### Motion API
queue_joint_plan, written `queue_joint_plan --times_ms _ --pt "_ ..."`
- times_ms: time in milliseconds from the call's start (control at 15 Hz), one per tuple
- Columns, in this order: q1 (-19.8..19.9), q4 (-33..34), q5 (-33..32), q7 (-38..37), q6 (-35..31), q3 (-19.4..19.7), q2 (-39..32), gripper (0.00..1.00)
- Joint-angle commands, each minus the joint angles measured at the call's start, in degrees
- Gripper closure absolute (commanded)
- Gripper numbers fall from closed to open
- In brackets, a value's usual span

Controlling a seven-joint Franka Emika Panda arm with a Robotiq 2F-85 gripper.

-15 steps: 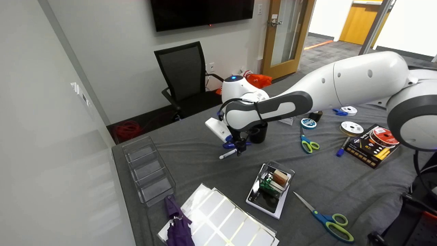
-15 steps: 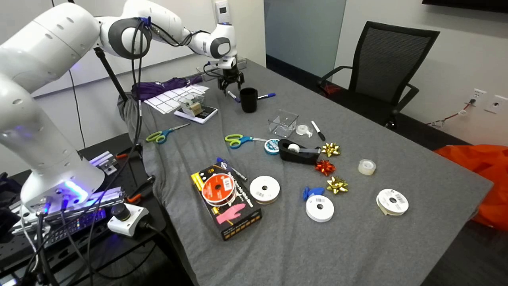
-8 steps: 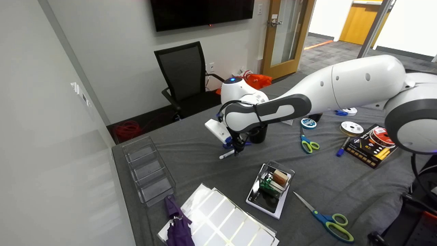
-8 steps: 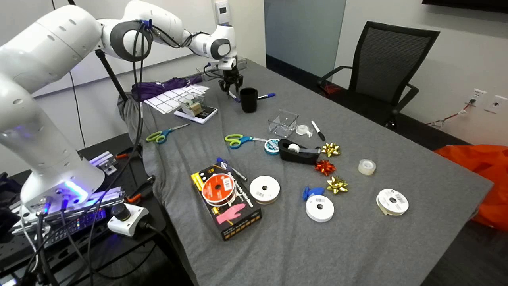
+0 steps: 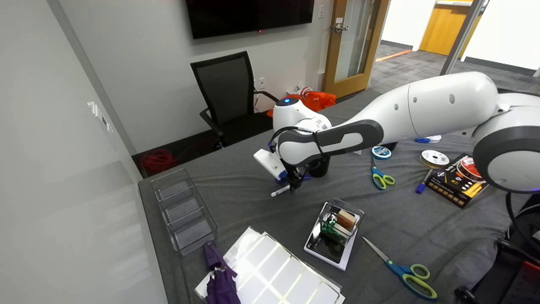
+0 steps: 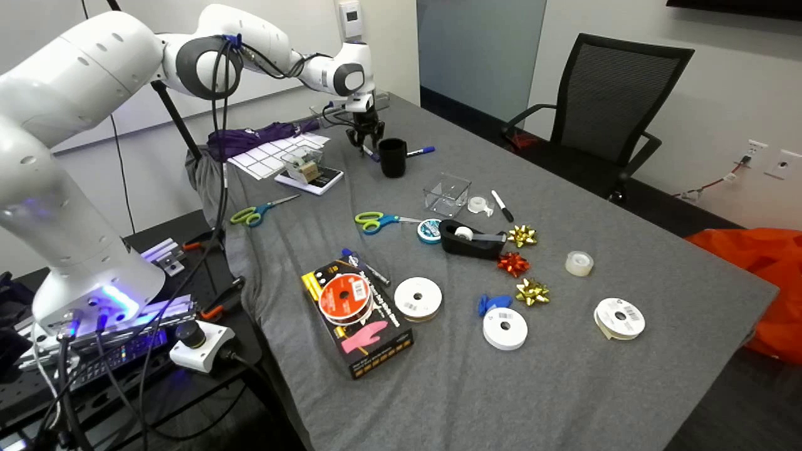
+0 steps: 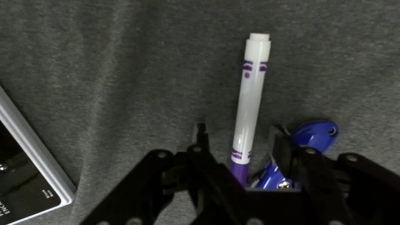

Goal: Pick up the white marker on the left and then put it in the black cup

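Wrist view, white marker (image 7: 248, 107), between pincer (image 7: 239, 130) jaws

In an exterior view, the cup (image 6: 393, 160) stands on the counter (image 6: 564, 382) with the marker (image 6: 369, 152) just to its left and the gripper (image 6: 366, 144) over the marker. Farther left of the cup lie label sheets (image 6: 264, 161) with an umbrella (image 6: 260, 139) behind them. Nearer on that side, a bin (image 6: 302, 155) sits on a package (image 6: 328, 179). Scissors (image 6: 252, 215) lie left of and before the cup, a second pair (image 6: 376, 222) before it. A box (image 6: 437, 202) and a tape dispenser (image 6: 470, 247) stand before and right of it. Well before the cup is a carton (image 6: 376, 347) with a spool (image 6: 332, 302) on top. Right of it, past the counter's edge, stands a chair (image 6: 617, 94).
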State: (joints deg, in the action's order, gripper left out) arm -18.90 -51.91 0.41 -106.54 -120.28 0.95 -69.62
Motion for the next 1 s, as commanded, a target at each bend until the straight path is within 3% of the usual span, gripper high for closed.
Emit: queue_joint_plan --times_ms 0,200,333,467,933 --pt "-0.4 2.2 -0.8 -0.1 1.4 0.7 -1.3 0.71" --pt "-0.3 2.0 -0.7 -0.1 1.3 0.6 -1.1 0.92" --pt "-0.3 1.9 -0.6 0.0 1.0 0.5 -1.0 1.0" --pt "-0.3 1.9 -0.6 0.0 1.0 0.5 -1.0 0.96" --pt "0.4 -2.2 0.6 1.8 0.0 -1.1 4.0 0.96"
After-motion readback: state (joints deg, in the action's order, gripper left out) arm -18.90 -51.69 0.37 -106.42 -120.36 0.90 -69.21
